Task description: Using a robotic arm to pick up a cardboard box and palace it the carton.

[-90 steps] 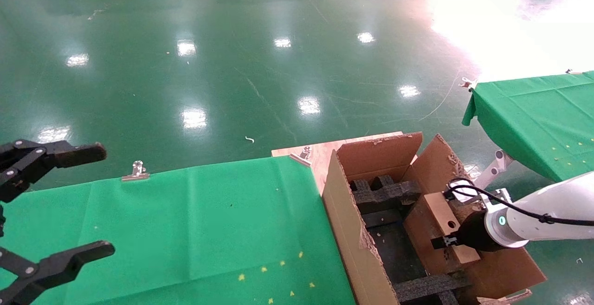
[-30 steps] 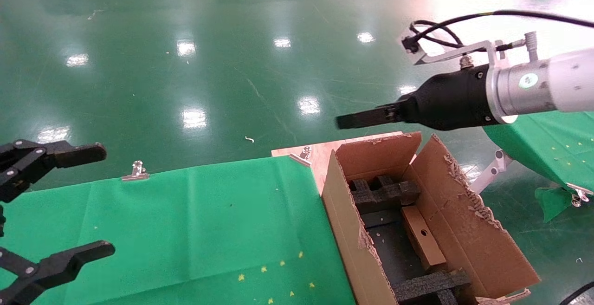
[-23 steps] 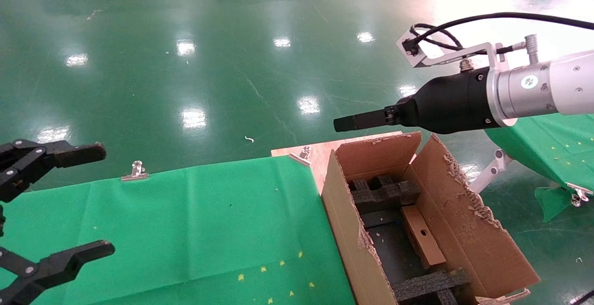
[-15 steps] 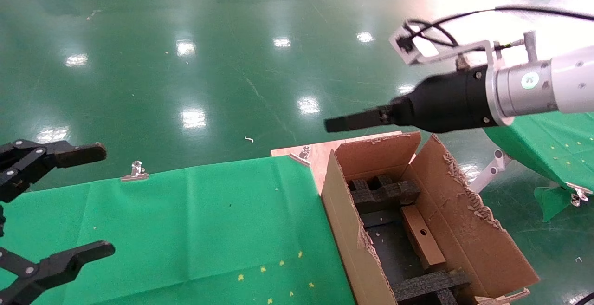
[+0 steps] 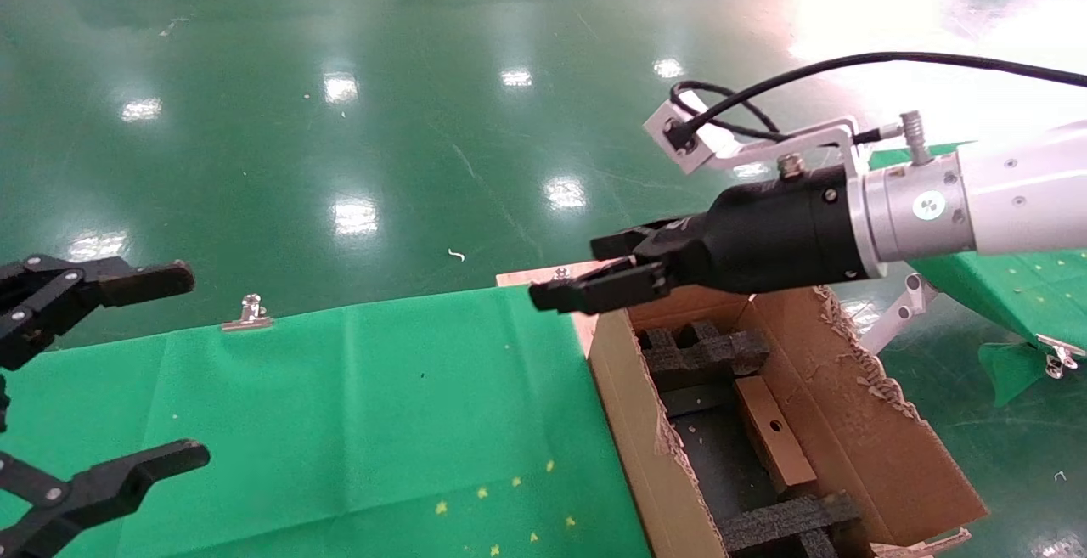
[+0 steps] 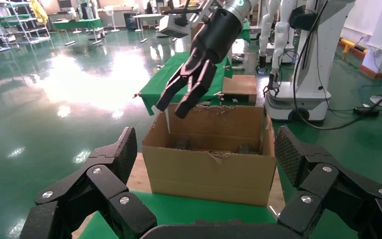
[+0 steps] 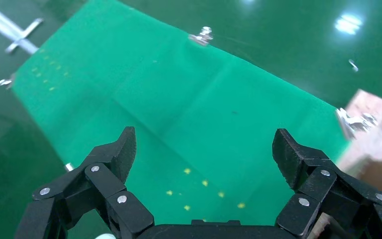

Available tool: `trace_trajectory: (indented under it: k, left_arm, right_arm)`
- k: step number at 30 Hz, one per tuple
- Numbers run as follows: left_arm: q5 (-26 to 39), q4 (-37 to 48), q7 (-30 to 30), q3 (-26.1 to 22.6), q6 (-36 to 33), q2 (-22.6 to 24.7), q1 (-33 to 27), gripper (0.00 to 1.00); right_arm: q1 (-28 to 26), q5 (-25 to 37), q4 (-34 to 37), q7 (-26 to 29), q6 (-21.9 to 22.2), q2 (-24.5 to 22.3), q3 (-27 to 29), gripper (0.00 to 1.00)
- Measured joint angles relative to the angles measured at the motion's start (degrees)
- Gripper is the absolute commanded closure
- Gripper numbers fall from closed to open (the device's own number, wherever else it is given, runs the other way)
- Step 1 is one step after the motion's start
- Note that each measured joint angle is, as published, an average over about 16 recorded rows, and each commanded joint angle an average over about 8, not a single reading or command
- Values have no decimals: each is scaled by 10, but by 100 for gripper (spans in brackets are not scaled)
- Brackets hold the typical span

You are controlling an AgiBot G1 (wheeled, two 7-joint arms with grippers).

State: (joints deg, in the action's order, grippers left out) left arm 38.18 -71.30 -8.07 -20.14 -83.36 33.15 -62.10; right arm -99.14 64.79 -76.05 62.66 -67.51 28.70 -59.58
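- My right gripper [image 5: 586,273] hangs in the air over the far left corner of the carton [image 5: 633,422], fingers spread apart and holding nothing; the right wrist view shows only green cloth between them
- The box [image 5: 773,443] lies inside the carton, on edge along the right wall, between the far foam block [image 5: 701,350] and the near foam strip [image 5: 785,524]; nothing touches it
- By my reading the placing is done, so the step in hand is pulling the right arm [image 5: 1010,201] clear
- To do that well I would keep the gripper above the carton's rim while it travels and keep its fingers from dipping toward the far flap [image 5: 679,307], which stands just under it
- The black cable [image 5: 849,65] loops above the wrist; I would avoid sharp turns that could drag it across the ragged right flap [image 5: 858,363]
- Open room: the air over the table [image 5: 340,405] to the left of the carton is free, and the floor [image 5: 425,116] beyond the table's far edge is bare
- The left gripper [image 5: 76,388] sits parked at the table's left edge, fingers wide apart, well away from the carton; I would not sweep that far
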Motion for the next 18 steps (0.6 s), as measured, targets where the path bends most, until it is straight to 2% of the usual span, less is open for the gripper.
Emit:
trace_trajectory:
  k: [18]
  left_arm:
    - [0, 0, 0, 0, 0, 0, 0, 0]
  right_arm:
    - [162, -99, 11, -223, -78, 27, 187, 0]
